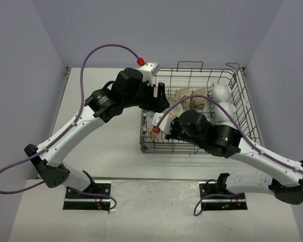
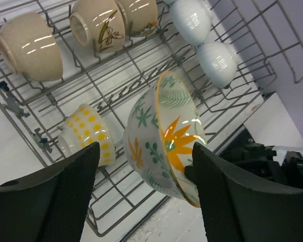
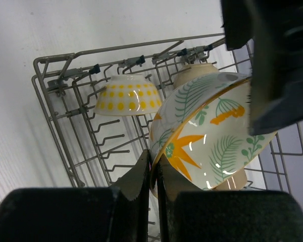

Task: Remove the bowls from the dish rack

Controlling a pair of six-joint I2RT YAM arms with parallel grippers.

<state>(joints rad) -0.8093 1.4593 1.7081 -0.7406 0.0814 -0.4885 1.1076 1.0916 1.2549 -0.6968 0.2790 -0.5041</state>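
My right gripper (image 3: 154,164) is shut on the rim of a leaf-and-orange-flower patterned bowl (image 3: 212,136) and holds it tilted above the floor of the grey wire dish rack (image 3: 45,101). My left gripper (image 2: 145,151) is open, its fingers on either side of the same bowl (image 2: 161,136); the right-hand finger (image 2: 227,191) is close to its inside. In the top view both grippers (image 1: 159,98) (image 1: 159,123) meet over the rack's left end (image 1: 144,146). A yellow-dotted bowl (image 2: 88,133), three beige bowls (image 2: 30,45) (image 2: 98,22) and three white bowls (image 2: 192,17) (image 2: 217,63) stand in the rack.
The rack sits at the table's far right, close to the right wall (image 1: 278,75). The left finger (image 3: 272,65) hangs at the top right of the right wrist view. Bare white table (image 1: 111,146) lies left of the rack and in front of it.
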